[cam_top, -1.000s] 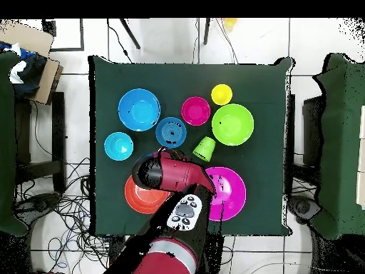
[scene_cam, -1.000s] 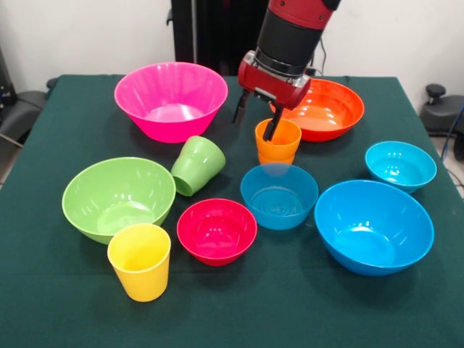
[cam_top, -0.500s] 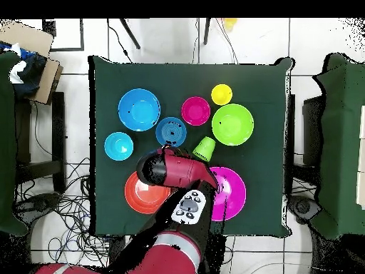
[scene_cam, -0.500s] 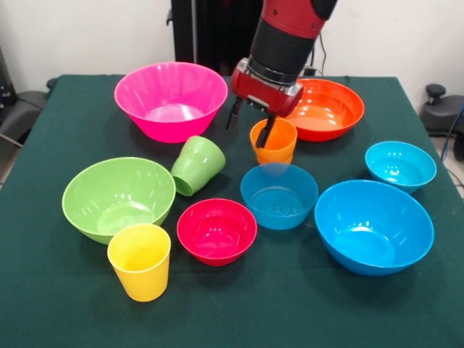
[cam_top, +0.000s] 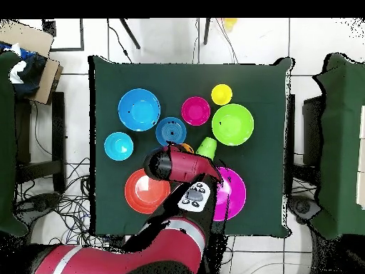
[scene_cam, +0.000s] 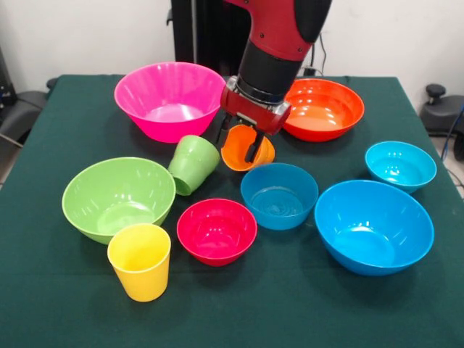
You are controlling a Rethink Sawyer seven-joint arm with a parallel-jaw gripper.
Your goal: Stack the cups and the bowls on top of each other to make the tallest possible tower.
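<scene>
My gripper [scene_cam: 237, 140] is open and low over the table's middle. One finger [scene_cam: 254, 148] is inside the orange cup [scene_cam: 243, 156], which is tipped with its mouth toward the camera; the other is outside the cup's rim. The green cup [scene_cam: 194, 164] lies on its side just left of it, and the yellow cup [scene_cam: 139, 261] stands upright at the front left. Around them sit the pink bowl [scene_cam: 170, 98], orange bowl [scene_cam: 326, 109], light green bowl [scene_cam: 116, 196], red bowl [scene_cam: 216, 230], a cyan bowl [scene_cam: 279, 194], a large blue bowl [scene_cam: 373, 225] and a small cyan bowl [scene_cam: 400, 165]. From overhead the arm [cam_top: 178, 165] hides the gripper.
All bowls stand apart on the green tablecloth [scene_cam: 304, 304], none nested. The front strip of cloth holds nothing. Chairs and cables ring the table [cam_top: 271, 78] in the overhead view.
The gripper has moved left and lower with one finger in the orange cup. The cup has gone from upright to tipped and slid left toward the green cup.
</scene>
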